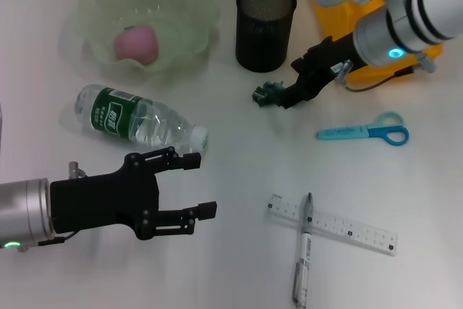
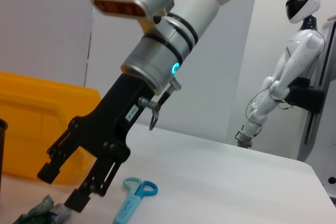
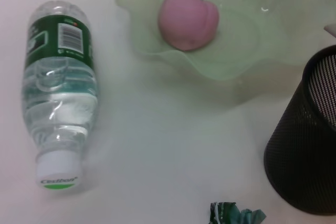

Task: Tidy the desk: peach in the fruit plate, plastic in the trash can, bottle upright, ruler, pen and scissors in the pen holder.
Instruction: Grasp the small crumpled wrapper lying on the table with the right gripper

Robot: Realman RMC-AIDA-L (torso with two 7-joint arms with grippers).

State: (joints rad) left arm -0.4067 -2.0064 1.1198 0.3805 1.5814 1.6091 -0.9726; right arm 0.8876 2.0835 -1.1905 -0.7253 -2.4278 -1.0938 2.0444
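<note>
— Two arms out. Where's each?

— Left black gripper (image 1: 199, 186) hovers low, fingers spread, just beside the lying clear plastic water bottle (image 1: 137, 119). Right black gripper (image 1: 289, 92) slants down, fingers apart, at the crumpled green plastic scrap (image 1: 268, 93).

— And the small stuff?

— Pink peach (image 1: 136, 43) sits in the pale green fruit plate (image 1: 192, 5). Blue scissors (image 1: 365, 133), clear ruler (image 1: 340, 226) and pen (image 1: 303, 251) lie outside the black mesh pen holder (image 1: 265, 27).

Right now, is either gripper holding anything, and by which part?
Nothing held. The right gripper is open beside the crumpled plastic; the left gripper hangs open near the bottle.
</note>
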